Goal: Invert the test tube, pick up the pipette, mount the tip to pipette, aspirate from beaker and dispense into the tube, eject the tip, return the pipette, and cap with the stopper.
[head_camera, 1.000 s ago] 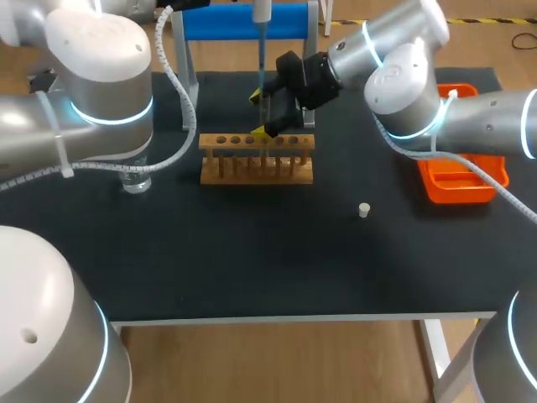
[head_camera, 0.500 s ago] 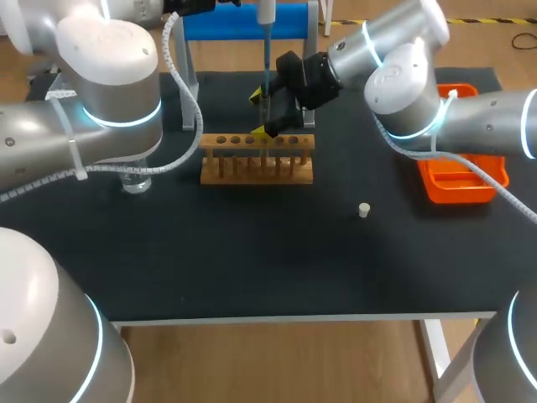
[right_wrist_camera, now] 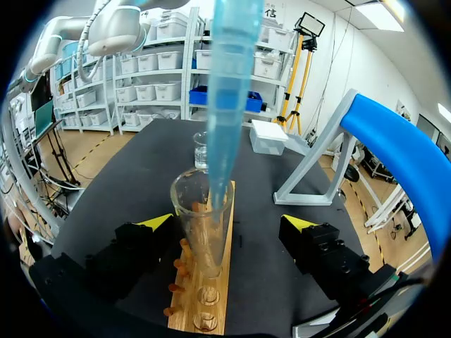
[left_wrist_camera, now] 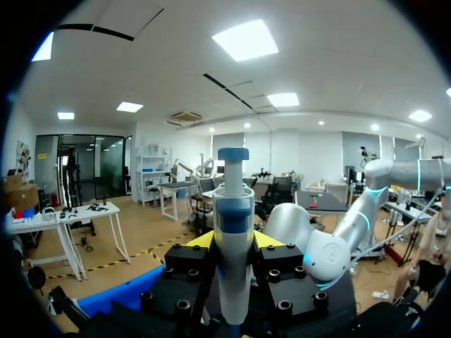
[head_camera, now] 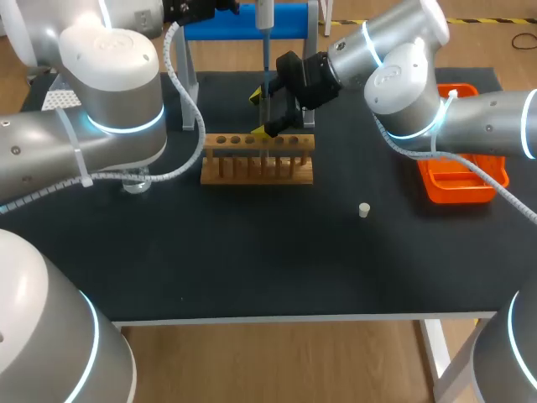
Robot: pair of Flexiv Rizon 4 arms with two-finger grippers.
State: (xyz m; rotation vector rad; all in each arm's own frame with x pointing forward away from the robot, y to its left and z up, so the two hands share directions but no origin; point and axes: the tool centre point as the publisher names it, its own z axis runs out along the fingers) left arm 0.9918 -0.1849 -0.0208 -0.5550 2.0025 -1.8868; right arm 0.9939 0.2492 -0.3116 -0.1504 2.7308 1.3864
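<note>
A clear test tube (right_wrist_camera: 202, 225) stands mouth-up in the wooden rack (head_camera: 258, 159), between the fingers of my right gripper (head_camera: 265, 113). That gripper (right_wrist_camera: 227, 224) is open, and its yellow tips stand well clear of the glass on both sides. My left gripper (left_wrist_camera: 232, 239) is shut on the white and blue pipette (left_wrist_camera: 232, 246), held upright above the rack (right_wrist_camera: 208, 296). The pipette's blue tip (right_wrist_camera: 229, 91) reaches down into the tube's mouth (head_camera: 266, 99). A small white stopper (head_camera: 364, 210) lies on the black mat to the right of the rack.
An orange tray (head_camera: 457, 189) sits at the right edge under my right arm. The glass beaker (head_camera: 134, 180) stands left of the rack, partly hidden by my left arm. Behind the rack is the blue pipette stand (head_camera: 243, 21), and at the far left of the table is a white tip box (right_wrist_camera: 269, 136).
My left arm's elbow has swung a little down and to the right. The pipette has stayed over the tube. The right arm has not moved.
</note>
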